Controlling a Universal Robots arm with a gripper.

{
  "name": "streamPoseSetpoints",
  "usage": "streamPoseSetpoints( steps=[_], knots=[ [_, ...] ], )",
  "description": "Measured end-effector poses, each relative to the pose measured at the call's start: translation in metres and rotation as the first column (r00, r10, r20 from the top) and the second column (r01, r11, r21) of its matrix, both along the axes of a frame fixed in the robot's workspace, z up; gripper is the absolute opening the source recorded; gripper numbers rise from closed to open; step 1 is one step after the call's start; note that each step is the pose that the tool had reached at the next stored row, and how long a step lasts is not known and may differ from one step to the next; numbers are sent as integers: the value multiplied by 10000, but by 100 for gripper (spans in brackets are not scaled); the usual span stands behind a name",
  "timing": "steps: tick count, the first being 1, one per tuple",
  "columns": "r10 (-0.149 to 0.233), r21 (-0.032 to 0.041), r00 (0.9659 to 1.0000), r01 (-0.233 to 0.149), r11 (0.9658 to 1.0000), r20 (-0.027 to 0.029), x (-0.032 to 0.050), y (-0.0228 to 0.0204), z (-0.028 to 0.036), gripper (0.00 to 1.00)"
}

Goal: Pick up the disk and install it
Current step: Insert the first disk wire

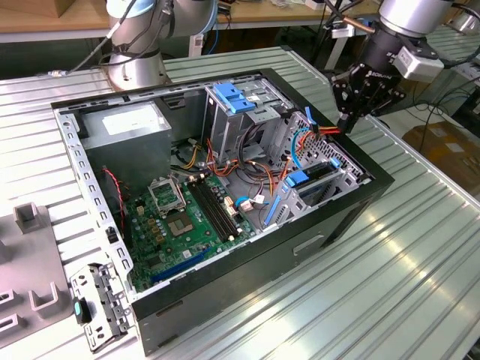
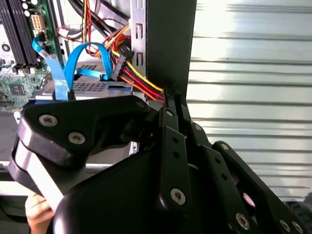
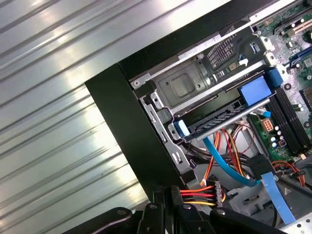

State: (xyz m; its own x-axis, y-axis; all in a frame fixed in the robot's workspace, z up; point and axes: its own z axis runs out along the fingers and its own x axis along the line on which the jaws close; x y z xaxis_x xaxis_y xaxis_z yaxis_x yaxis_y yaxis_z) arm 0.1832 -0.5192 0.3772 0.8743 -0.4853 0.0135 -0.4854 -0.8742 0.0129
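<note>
- Plainly, the gripper (image 1: 346, 122) hangs over the rim of the computer case (image 1: 352, 217), at its side wall. Its jaws are drawn close together with no disk between them.
- In both wrist views its tips sit right against the red, yellow and orange power wires (image 3: 197, 192); I cannot tell whether they pinch them.
- The disk (image 3: 217, 118) appears to be seated already in a slot of the drive bay (image 3: 187, 87), blue rail ends showing. It lies inside the case, below the gripper and toward the exterior view's left.
- Its long visible edge runs crosswise to the wall under the gripper.
- Blue data cables (image 3: 224, 165) and the power wires crowd the gap between gripper and disk, so room looks tight.
- The case rests flat on a ribbed metal table (image 1: 420, 262).
</note>
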Motion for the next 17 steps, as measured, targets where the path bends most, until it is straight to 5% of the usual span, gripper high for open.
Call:
streamPoseSetpoints(
  steps=[3, 17],
  knots=[
    [0, -60, 10000, 0, 10000, 1, -1, 1, 17, 16],
    [-452, -58, 9990, 452, 9990, 1, -236, 1, 15, 16]
  ],
)
